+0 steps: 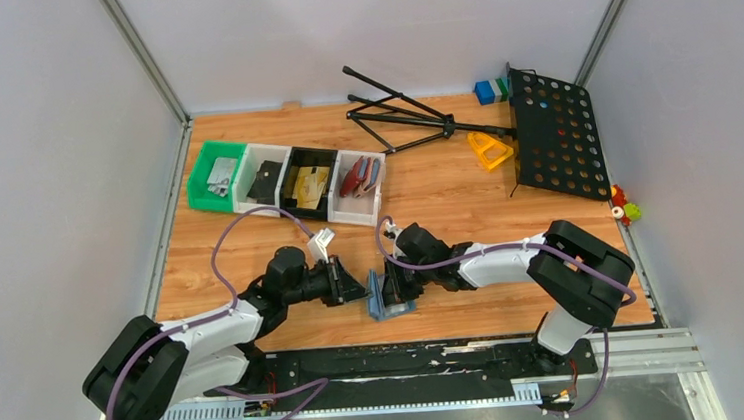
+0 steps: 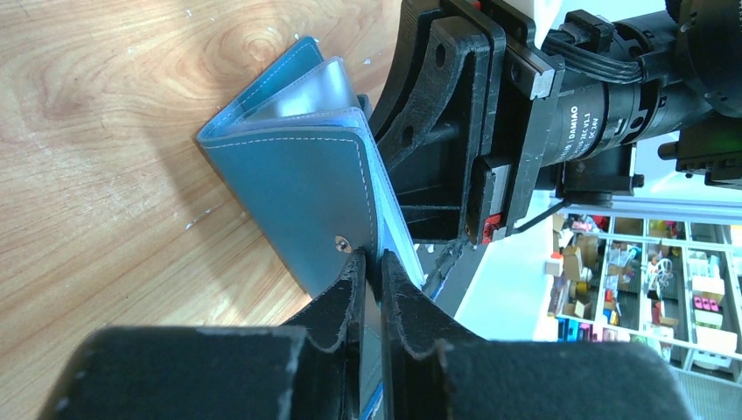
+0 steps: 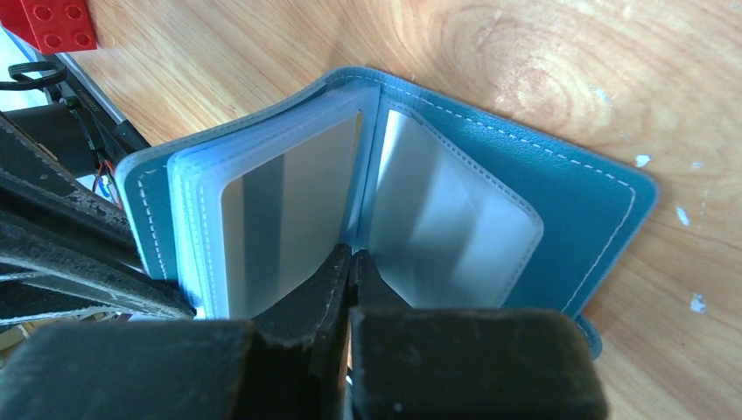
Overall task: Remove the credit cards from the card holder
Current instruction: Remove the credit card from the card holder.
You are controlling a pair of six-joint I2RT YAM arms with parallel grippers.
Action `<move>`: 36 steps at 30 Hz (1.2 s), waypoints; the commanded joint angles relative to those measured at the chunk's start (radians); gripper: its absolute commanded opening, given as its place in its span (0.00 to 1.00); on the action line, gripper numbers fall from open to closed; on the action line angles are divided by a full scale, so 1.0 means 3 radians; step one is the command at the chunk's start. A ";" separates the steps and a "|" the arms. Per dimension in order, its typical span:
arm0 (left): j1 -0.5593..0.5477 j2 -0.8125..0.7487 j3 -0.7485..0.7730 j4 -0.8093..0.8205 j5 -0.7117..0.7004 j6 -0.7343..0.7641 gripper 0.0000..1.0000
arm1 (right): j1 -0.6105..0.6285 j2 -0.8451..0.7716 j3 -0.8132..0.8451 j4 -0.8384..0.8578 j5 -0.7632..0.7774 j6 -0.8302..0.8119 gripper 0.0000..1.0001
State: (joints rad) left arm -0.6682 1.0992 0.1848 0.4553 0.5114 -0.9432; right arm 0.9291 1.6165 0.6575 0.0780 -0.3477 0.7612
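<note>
top view, card holder (image 1: 391, 301): slate-blue, standing partly open on the table (image 1: 467, 192), held up between the two grippers.
top view, left gripper (image 1: 360, 289): fingertips at the holder's left side, touching it; finger spacing not readable from up here.
top view, right gripper (image 1: 392, 287): reaches into the holder from the opposite side, tips just across from the left gripper's.
top view, bins (image 1: 285, 180): a row of four, well beyond both grippers.
top view, music stand (image 1: 555, 133): lying flat, far beyond the right gripper.
left wrist view, left gripper (image 2: 374, 273): fingers pressed together on the edge of the card holder's cover, just beside the snap stud (image 2: 345, 245).
left wrist view, card holder (image 2: 297, 188): directly ahead of the fingertips, blue outer cover facing the camera, lower edge on the wood.
left wrist view, right gripper: its black body sits just behind the holder.
right wrist view, right gripper (image 3: 350, 264): fingers closed together, tips at the crease between two clear sleeves (image 3: 446, 232); whether a sleeve is nipped, cannot tell.
right wrist view, credit cards (image 3: 289, 214): a grey card sits in the sleeve just left of the fingertips; the right sleeve looks grey too, card or glare unclear.
right wrist view, card holder (image 3: 569, 201): open like a book ahead of the fingertips.
right wrist view, red brick (image 3: 51, 21): far ahead, to the left.
</note>
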 commanded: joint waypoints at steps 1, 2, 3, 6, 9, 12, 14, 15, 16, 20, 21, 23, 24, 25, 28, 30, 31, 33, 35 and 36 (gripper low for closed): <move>-0.0014 0.0044 0.0089 -0.0270 -0.0089 0.0132 0.18 | 0.0032 -0.0017 0.0030 0.0053 -0.0002 -0.0037 0.02; -0.0012 0.0028 0.0093 -0.0285 -0.0089 0.0132 0.23 | 0.0032 -0.0013 0.0039 0.0053 -0.0006 -0.0044 0.02; -0.0012 0.0010 0.0097 -0.0301 -0.0086 0.0128 0.27 | 0.0035 -0.0007 0.0053 0.0049 -0.0009 -0.0043 0.02; -0.0012 -0.0082 0.0087 -0.0328 -0.0101 0.0122 0.47 | 0.0040 0.0016 0.0082 0.0047 -0.0017 -0.0050 0.01; -0.0011 -0.0121 0.0087 -0.0357 -0.0116 0.0138 0.52 | 0.0043 0.0031 0.0094 0.0046 -0.0022 -0.0049 0.01; -0.0012 -0.0086 0.0093 -0.0367 -0.0114 0.0148 0.52 | 0.0050 0.0040 0.0106 0.0047 -0.0027 -0.0053 0.01; -0.0009 -0.0040 0.0096 -0.0343 -0.0098 0.0148 0.52 | 0.0056 0.0033 0.0104 0.0042 -0.0028 -0.0057 0.01; -0.0015 -0.0015 0.0096 -0.0326 -0.0086 0.0144 0.53 | 0.0058 0.0033 0.0108 0.0038 -0.0023 -0.0056 0.01; -0.0013 -0.0001 0.0097 -0.0311 -0.0072 0.0140 0.53 | 0.0063 0.0036 0.0109 0.0033 -0.0022 -0.0055 0.01; -0.0012 0.0030 0.0104 -0.0335 -0.0087 0.0152 0.54 | 0.0068 0.0028 0.0128 0.0007 -0.0013 -0.0075 0.00; -0.0012 0.0034 0.0112 -0.0352 -0.0086 0.0156 0.54 | 0.0075 0.0031 0.0137 -0.0006 -0.0013 -0.0081 0.00; -0.0014 0.0034 0.0120 -0.0371 -0.0085 0.0163 0.56 | 0.0085 0.0036 0.0157 -0.0034 0.0004 -0.0093 0.00; -0.0012 0.0033 0.0126 -0.0375 -0.0084 0.0162 0.58 | 0.0091 0.0039 0.0164 -0.0046 0.0011 -0.0100 0.00; -0.0015 0.0023 0.0124 -0.0377 -0.0079 0.0160 0.59 | 0.0097 0.0044 0.0170 -0.0054 0.0018 -0.0099 0.00; -0.0012 -0.0032 0.0124 -0.0377 -0.0083 0.0150 0.61 | 0.0103 0.0048 0.0168 -0.0056 0.0020 -0.0105 0.00; -0.0012 -0.0045 0.0124 -0.0397 -0.0096 0.0160 0.61 | 0.0109 0.0052 0.0173 -0.0055 0.0019 -0.0110 0.00; -0.0012 -0.0041 0.0130 -0.0413 -0.0101 0.0165 0.61 | 0.0116 0.0052 0.0183 -0.0062 0.0023 -0.0116 0.00; -0.0012 -0.0002 0.0140 -0.0440 -0.0097 0.0178 0.61 | 0.0142 0.0048 0.0221 -0.0106 0.0052 -0.0130 0.00; -0.0012 0.0041 0.0152 -0.0465 -0.0096 0.0173 0.60 | 0.0175 0.0043 0.0271 -0.0201 0.0110 -0.0169 0.00; -0.0012 0.0055 0.0171 -0.0520 -0.0105 0.0184 0.60 | 0.0190 0.0043 0.0296 -0.0236 0.0149 -0.0188 0.00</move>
State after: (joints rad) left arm -0.6682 1.1027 0.1989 0.3305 0.4889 -0.9245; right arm 0.9642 1.6211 0.6891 0.0326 -0.3397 0.7418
